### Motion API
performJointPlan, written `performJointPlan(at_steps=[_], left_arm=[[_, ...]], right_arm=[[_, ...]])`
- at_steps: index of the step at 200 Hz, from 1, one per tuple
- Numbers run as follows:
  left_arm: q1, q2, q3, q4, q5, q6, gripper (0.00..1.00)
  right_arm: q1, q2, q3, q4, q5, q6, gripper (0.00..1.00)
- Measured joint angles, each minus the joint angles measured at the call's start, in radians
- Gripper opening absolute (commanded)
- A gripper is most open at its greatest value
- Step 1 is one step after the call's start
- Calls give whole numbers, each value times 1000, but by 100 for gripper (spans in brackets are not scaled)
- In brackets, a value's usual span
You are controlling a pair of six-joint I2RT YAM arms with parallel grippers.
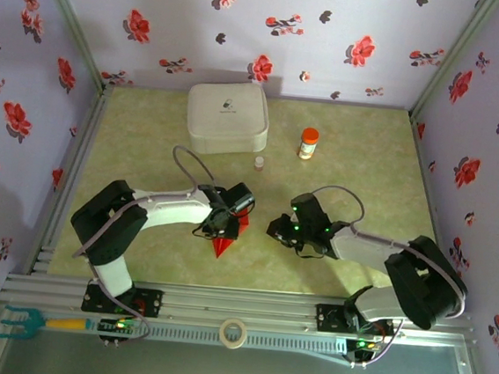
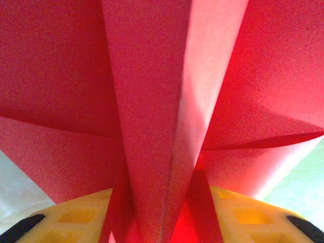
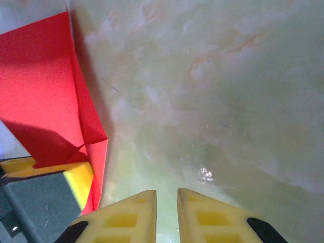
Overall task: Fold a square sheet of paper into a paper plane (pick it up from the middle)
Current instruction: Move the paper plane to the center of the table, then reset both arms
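left hand (image 1: 229,219) opening on the creased red paper sheet (image 1: 221,246) mid-worktop (image 1: 366,172), releasing its centre ridge so both flaps splay free, tip pointing near. right hand (image 3: 167,201) narrowed almost shut, empty, just right of the sheet, probably staged to press the next crease.

Table (image 1: 148,142): greenish marbled top, directly ahead of me. Items resting on it, far side: white rounded case (image 1: 227,117), L of ctr; orange-capped bottle (image 1: 308,143) to its R; small pale item (image 1: 259,162) btwn them, nearer me.
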Motion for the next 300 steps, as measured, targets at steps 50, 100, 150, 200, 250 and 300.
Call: performJointPlan(at_steps=[50,100,150,200,250,300], left_arm=[[-21,37,49,1,-3,-75,46],[-44,73,100,6,-5,-119,48],[-57,75,148,-20,-37,-126,54],[-59,8,148,-50,-74,-129,59],[-64,-134,137,-53,-137,-121,59],[-32,-339,-2,-6,-210,-75,54]], right_arm=[[-1,-89,-8,-51,11,-23,20],[-11,-144,-45,-93,11,-34,21],[-43,-191,-49,-117,14,-49,22],[-74,-226,-50,-162,24,-60,23],[-124,-303,-41,-252,76,-100,26],[-158,-417,38,-378,225,-182,32]])
